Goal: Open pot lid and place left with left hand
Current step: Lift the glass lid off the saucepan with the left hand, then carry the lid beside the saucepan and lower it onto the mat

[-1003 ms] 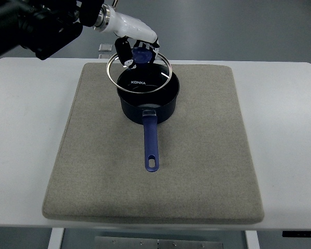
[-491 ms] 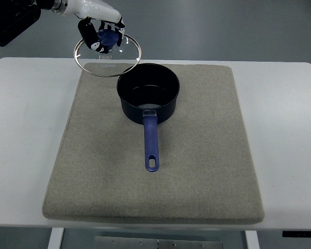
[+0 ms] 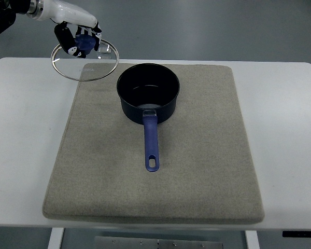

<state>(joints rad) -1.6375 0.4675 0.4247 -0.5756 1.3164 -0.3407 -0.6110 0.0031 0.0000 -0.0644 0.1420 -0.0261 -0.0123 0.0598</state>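
One left hand [image 3: 79, 40] grips the glass lid [image 3: 84, 59] by its knob over the mat's [image 3: 197, 155] far-left corner, farther left of the open pot [image 3: 148, 92] than before; bare desk [image 3: 26, 129] lies beyond.

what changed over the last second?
The left hand, shut on the knob of the glass lid, carried the lid from above the pot leftward; it now hangs over the mat's far-left corner and the table. Grasp unchanged. Pot and mat have not moved.
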